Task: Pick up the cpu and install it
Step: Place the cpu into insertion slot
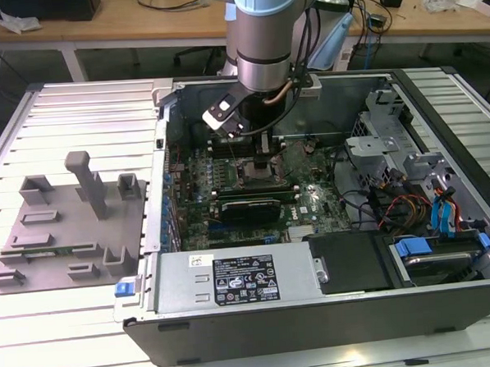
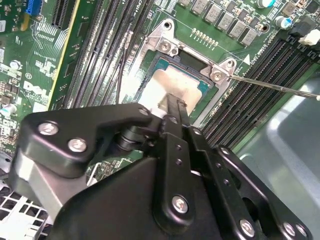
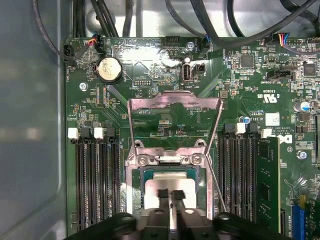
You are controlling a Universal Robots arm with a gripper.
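The cpu, a pale silver square with a dark rim, lies flat in the open motherboard socket; the second wrist view shows the cpu seated inside the metal frame. My gripper stands right over the chip, its two black fingers drawn together with the tips at or on the chip's top and nothing between them. In the exterior view the gripper reaches down into the open computer case and hides part of the chip. The socket's load plate is swung up and open.
Memory slots flank the socket on both sides. A thin latch lever sticks out beside the frame. The case holds a power supply, a drive cage and loose cables. A grey fixture sits on the exterior view's left.
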